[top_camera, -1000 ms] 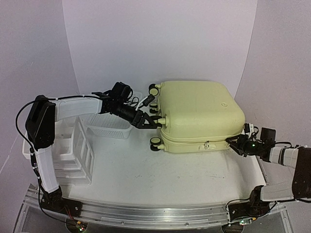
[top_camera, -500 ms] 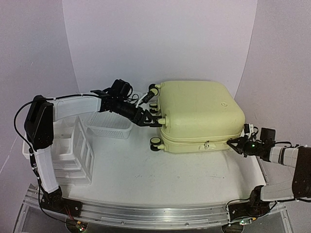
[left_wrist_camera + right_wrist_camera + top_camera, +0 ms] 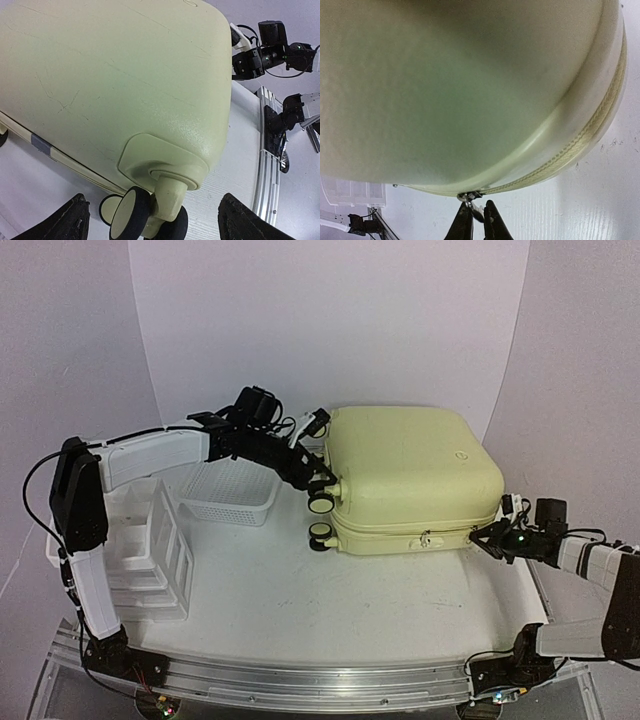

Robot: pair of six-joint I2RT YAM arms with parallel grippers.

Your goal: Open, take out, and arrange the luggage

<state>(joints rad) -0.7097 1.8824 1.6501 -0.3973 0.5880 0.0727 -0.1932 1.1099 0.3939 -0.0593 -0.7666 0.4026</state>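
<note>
Pinching zipper pull (image 3: 469, 196) of luggage (image 3: 445, 90), right hand (image 3: 477, 210); left hand (image 3: 155, 222) spread wide by wheel (image 3: 129, 216)

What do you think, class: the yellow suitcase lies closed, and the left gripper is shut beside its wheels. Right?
Not quite. The left gripper is open, its fingers spread wide beside the wheels of the closed suitcase; the left wrist view shows it.

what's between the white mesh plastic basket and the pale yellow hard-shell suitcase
Top view: just the left tool, open by the wheels of the pale yellow hard-shell suitcase, over bare white table next to the white mesh plastic basket.
</note>
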